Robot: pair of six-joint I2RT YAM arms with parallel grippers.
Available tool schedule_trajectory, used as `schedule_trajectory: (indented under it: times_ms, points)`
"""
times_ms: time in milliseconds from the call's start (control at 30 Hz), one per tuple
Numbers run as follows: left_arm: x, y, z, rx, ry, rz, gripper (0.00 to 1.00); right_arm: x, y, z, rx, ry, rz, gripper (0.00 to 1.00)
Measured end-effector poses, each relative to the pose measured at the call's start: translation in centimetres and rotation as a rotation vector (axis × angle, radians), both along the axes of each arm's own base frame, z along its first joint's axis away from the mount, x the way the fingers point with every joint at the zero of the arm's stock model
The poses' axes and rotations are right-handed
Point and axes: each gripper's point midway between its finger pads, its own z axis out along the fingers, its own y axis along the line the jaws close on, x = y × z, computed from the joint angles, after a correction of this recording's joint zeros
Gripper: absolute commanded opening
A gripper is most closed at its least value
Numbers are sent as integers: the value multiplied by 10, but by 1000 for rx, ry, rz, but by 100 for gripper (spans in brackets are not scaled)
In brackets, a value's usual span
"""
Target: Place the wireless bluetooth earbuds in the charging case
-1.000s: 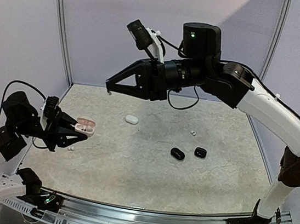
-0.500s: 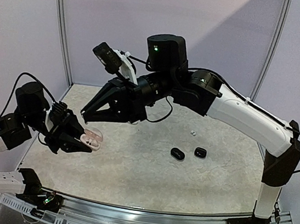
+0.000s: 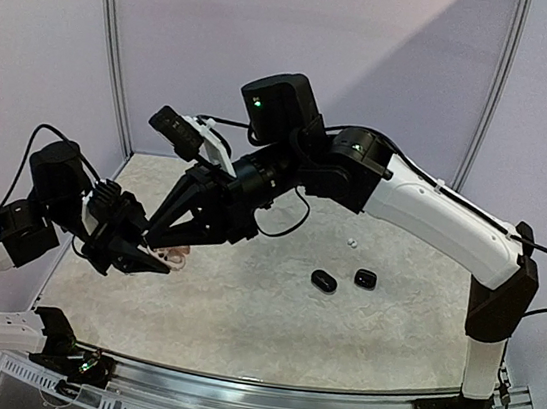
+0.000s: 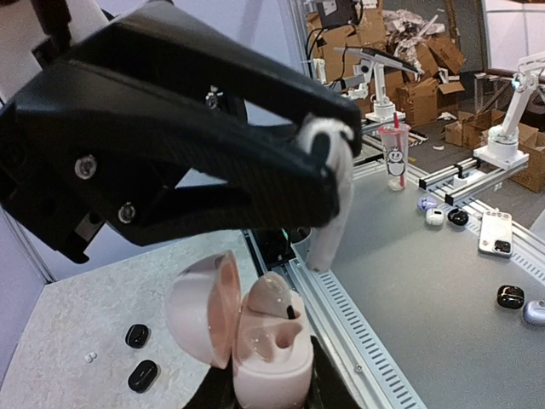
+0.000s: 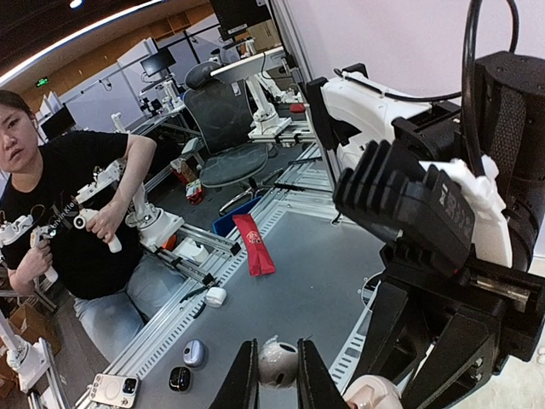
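No legible text, brand or number in any of my views. Right wrist view: the person [image 5: 81,230] wears a black T-shirt [image 5: 89,183] with a small white print across the chest, too fine to read. A green lit sign [image 5: 40,82] near the ceiling is only a blur. Left wrist view: the cup [image 4: 394,158] with a red straw on the far desk [image 4: 426,290] bears a drawn face, and no letters on it can be made out.
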Motion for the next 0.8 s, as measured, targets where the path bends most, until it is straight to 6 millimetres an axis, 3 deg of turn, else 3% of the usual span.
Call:
schedule_trajectory:
  times_ms: [800]
  points:
    - [0, -2, -6, 33, 29, 16, 0, 13, 3, -25, -46, -133, -91, 6]
